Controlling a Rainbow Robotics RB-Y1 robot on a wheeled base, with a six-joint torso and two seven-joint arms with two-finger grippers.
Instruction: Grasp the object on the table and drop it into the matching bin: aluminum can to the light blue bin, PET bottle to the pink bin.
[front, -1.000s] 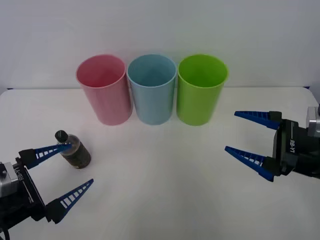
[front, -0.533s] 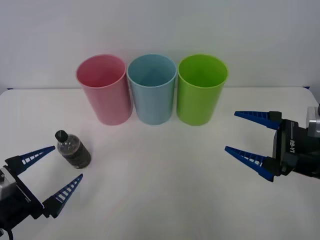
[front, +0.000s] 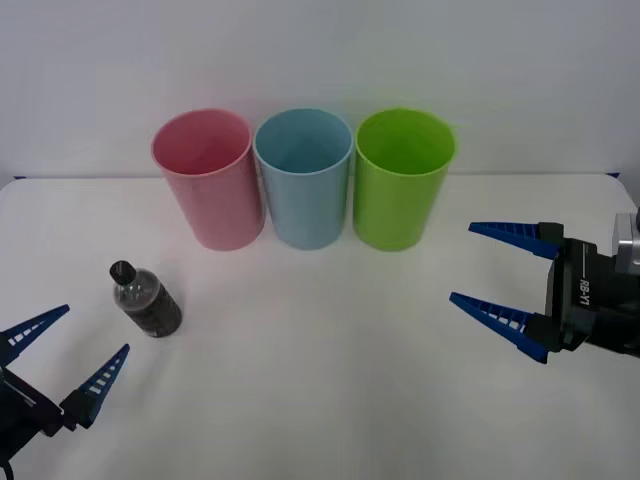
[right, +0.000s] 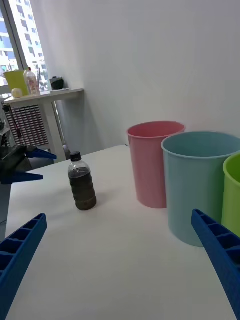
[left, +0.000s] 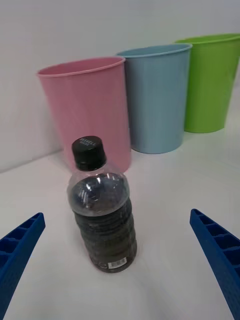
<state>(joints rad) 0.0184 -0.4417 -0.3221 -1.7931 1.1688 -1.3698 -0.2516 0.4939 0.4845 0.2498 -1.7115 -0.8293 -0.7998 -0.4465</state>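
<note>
Your left end effector, spread wide, sits just short of the small clear black-capped plastic bottle, probably lining up a grasp; right end effector also spread, idle.

The front camera looks down over the table. The left wrist camera faces the bottle closely; the right wrist camera sees it from farther. All share the cups.

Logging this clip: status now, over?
Left gripper open, short of PET bottle. Right gripper open, idle at right. Bottle upright on table, ungrasped. Pink bin path unobstructed.
</note>
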